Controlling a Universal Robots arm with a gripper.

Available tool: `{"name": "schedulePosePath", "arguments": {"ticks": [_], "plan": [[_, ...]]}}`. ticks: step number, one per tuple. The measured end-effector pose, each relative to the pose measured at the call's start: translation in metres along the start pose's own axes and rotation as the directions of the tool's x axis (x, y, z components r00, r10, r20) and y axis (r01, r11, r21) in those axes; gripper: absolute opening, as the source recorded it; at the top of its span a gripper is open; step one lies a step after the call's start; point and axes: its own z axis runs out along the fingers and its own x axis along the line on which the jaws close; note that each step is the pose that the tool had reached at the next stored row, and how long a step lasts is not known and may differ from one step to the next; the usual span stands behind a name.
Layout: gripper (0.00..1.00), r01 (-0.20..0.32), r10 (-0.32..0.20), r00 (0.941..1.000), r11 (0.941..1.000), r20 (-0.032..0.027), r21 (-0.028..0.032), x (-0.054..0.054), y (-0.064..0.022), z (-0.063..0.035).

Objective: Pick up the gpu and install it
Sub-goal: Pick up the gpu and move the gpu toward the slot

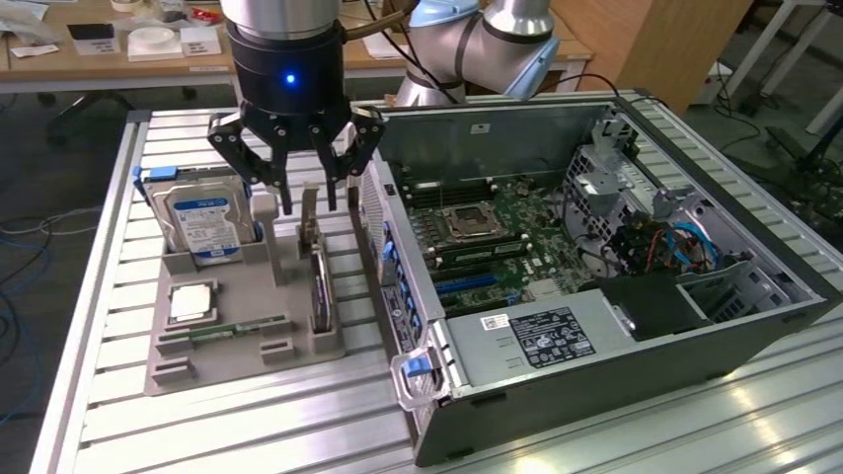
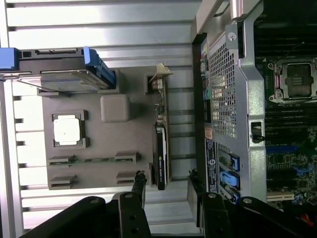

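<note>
Hovering in the exterior view's upper left, the end effector, spread and empty, sits above the upright gpu; this looks like the approach, and grasping calls for descending astride its thin edge.

In the exterior view, the computer case is standing just beside the gpu at its three o'clock, leaving you only a narrow strip of table for one finger. At nine o'clock the gray holder is raising a post, with the hard drive crowding beyond it. The gripper is hanging spread-fingered over the card's twelve o'clock end, in free air.
</note>
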Motion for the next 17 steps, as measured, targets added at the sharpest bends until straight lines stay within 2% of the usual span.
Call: {"name": "schedulePosePath", "arguments": {"ticks": [17], "plan": [[0.47, 0.000, 0.000, 1.0000, 1.0000, -0.0003, 0.0002, 0.0002, -0.0004, 0.0092]]}}
